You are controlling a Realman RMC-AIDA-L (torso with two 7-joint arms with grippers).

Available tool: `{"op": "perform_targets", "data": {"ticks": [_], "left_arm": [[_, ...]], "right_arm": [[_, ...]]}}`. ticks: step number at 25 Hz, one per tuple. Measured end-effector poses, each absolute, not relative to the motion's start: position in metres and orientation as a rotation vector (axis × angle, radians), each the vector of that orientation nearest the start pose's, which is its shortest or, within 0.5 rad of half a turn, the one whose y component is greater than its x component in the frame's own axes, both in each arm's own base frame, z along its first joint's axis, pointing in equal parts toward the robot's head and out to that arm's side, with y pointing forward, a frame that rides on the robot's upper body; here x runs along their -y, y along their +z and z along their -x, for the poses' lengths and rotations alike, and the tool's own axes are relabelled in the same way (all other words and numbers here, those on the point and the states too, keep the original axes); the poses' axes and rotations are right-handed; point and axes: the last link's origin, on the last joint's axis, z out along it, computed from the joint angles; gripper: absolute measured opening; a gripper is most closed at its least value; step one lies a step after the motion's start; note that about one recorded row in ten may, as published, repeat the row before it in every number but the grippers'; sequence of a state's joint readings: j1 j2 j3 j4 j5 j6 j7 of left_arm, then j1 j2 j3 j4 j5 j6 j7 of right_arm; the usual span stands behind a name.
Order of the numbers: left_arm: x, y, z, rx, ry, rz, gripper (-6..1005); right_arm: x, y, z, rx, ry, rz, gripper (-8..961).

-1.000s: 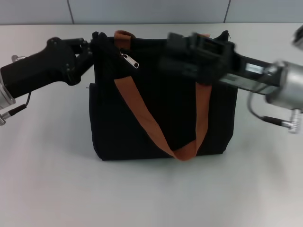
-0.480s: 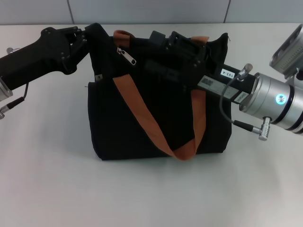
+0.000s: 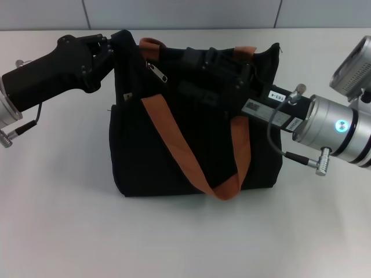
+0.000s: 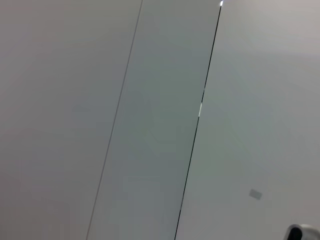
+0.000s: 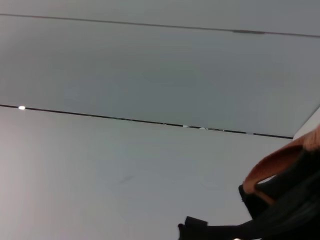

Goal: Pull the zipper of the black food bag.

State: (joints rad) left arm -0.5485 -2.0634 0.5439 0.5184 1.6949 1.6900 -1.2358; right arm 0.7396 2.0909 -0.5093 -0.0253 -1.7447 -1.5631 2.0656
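Two grippers, zipper [image 3: 157, 72] between them, untouched

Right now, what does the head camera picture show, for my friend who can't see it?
A black food bag with orange straps stands on a white table. The left gripper grips its top left corner; the right gripper reaches over the top, near the silver zipper.

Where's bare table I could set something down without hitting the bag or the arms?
Bare table lies in front of the black food bag, and to its left below the left pincer. It is crowded along the bag's top, where the right pincer reaches near the zipper.
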Motion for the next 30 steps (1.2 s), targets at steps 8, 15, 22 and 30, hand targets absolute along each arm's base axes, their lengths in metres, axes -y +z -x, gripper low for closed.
{"op": "perform_targets", "data": {"ticks": [8,15,22,30], "left_arm": [[-0.338,0.031,0.236,0.488,-1.235,2.447,21],[-0.338,0.032,0.235,0.487,-1.239,2.45,21],[-0.338,0.032,0.234,0.496,-1.246,2.453,21],[-0.338,0.031,0.233,0.499,-1.254,2.454,21]], "right_arm": [[-0.339,-0.074,-0.187,-2.174,1.478,2.175,774],[-0.345,-0.077,-0.179,-2.168,1.449,2.194,772],[-0.346,-0.079,-0.177,-2.164,1.427,2.205,769],[-0.348,-0.08,-0.176,-2.167,1.409,2.206,587]]}}
